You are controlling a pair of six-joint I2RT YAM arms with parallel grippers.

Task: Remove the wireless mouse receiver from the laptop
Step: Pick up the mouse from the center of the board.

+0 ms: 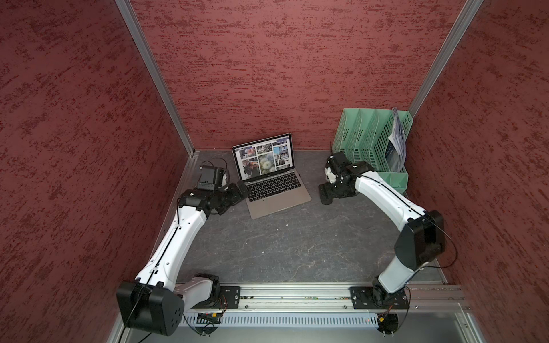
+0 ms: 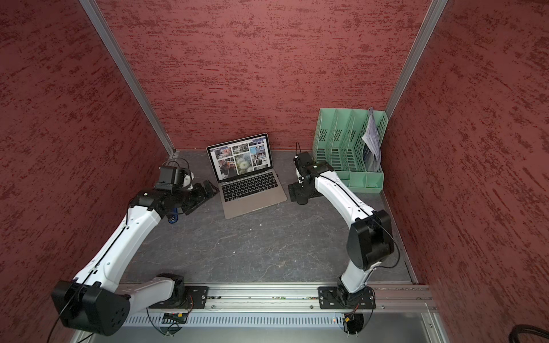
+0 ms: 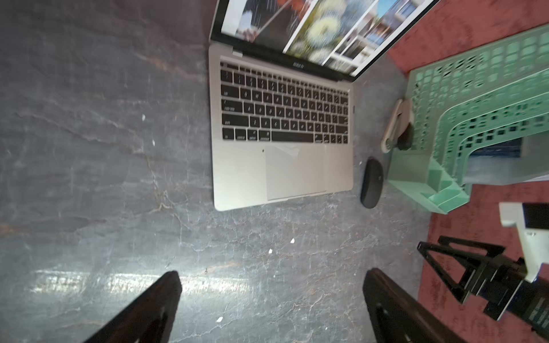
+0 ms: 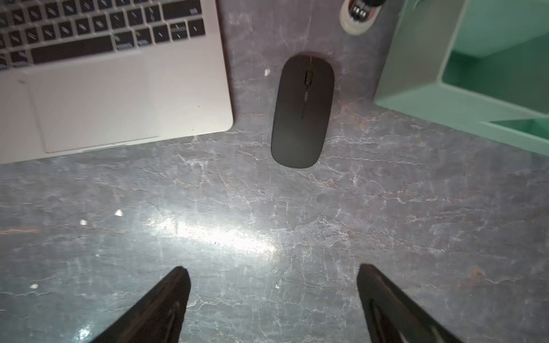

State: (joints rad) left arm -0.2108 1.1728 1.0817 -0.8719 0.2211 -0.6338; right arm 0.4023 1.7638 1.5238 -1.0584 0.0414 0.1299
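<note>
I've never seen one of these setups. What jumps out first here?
An open laptop showing a grid of photos sits at the back of the grey table, between the white left arm and right arm. A mint-green file rack stands in the back right corner.

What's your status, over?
Left gripper, right gripper open, empty. Receiver, tiny stub, in laptop edge facing mouse. Mouse close beside, may crowd approach.

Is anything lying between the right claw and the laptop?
Partly: the mouse lies ahead of the open right gripper, beside the laptop along its right edge, touching neither. The near corner of the laptop looks clear to reach.
</note>
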